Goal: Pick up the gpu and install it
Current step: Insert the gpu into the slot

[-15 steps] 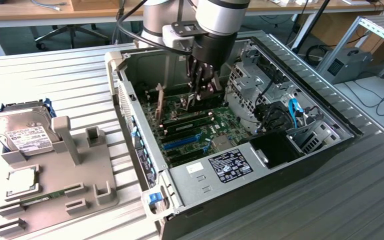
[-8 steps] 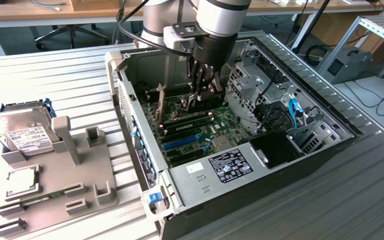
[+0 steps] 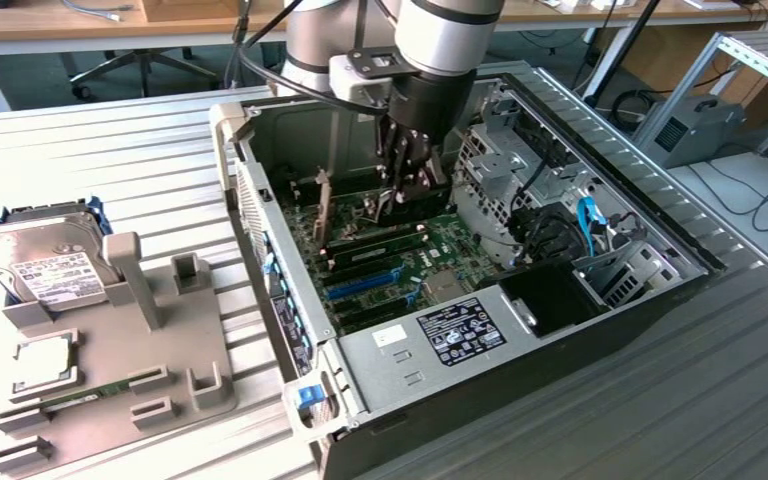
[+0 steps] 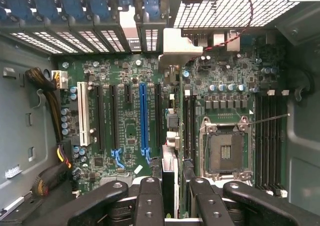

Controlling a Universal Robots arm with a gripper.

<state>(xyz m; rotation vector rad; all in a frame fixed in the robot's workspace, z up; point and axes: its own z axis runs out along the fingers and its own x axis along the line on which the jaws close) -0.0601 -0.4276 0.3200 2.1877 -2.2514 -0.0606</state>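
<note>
Inside the open computer case, gripper clenched on the upright gpu, seemingly above the motherboard.

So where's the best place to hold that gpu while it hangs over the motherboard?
Its upper long edge, from straight above, a finger on each flat face. The gpu stands thin and on edge above the motherboard, and its lower edge must stay free for a slot. The gripper seems to hold it so.
</note>
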